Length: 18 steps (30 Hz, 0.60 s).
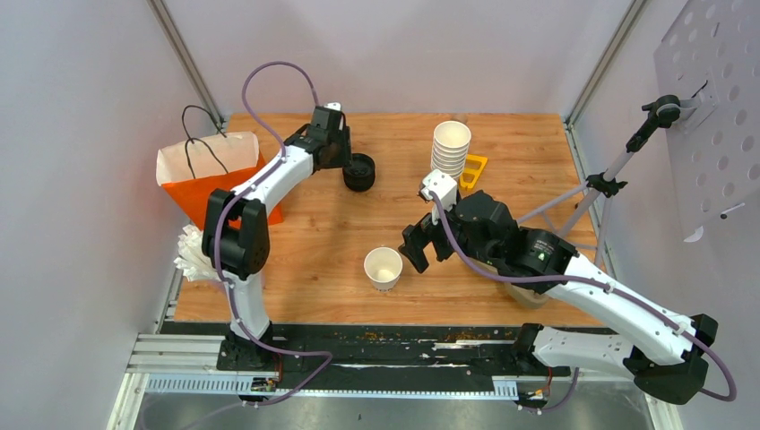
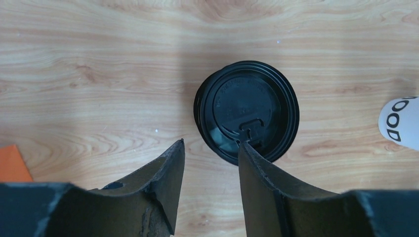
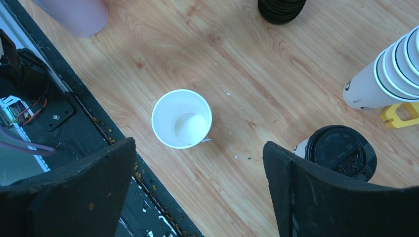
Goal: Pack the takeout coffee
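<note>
One small white cup with a black lid stands on the table beside my right gripper's right finger; the top view hides it under the right arm. I see no second lidded cup. A lidless white cup stands upright near the front edge, just ahead of my right gripper, which is wide open and empty. The orange paper bag stands open at the far left. My left gripper is open and empty, its right fingertip over the rim of a stack of black lids.
A tall stack of nested lidless white cups stands at the back centre, with a yellow object beside it. A pale pink cup is near the front edge. White papers lie at the left edge. A tripod stands on the right.
</note>
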### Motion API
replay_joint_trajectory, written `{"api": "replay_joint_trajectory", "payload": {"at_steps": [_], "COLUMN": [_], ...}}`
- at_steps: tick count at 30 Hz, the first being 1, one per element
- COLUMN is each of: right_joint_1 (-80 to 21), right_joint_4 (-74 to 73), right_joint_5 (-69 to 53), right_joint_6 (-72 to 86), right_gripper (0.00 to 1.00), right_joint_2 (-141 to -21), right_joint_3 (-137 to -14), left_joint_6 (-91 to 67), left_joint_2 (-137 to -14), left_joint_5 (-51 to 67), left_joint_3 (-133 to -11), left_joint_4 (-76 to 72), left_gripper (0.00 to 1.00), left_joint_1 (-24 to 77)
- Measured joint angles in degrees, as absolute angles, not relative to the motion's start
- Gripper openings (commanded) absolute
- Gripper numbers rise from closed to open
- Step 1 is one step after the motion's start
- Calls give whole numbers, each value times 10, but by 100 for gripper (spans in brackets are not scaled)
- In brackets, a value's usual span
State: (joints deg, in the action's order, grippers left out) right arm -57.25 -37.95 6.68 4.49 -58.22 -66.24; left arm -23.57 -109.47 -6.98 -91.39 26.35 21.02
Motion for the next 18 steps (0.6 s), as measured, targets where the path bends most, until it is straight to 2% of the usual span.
{"api": "replay_joint_trajectory", "payload": {"at_steps": [5,13,18], "right_joint_1": [-573,-573,-573], "right_joint_4": [-380,-380,-380], "right_joint_5": [59,47,50], "right_joint_6": [51,54,53], "right_gripper": [100,100,100], "right_joint_2": [-582,-583,-586], "right_joint_3": [-664,-664,-664], "left_joint_6": [-239,-235,-228], "left_joint_2": [-1119,-1142,-1155], "left_joint_5": [-70,-79,-77], "left_joint_3": [-922,-926,-932], "left_joint_4": [254,248,246], "left_gripper": [39,36,27], "left_joint_1": [207,202,200]}}
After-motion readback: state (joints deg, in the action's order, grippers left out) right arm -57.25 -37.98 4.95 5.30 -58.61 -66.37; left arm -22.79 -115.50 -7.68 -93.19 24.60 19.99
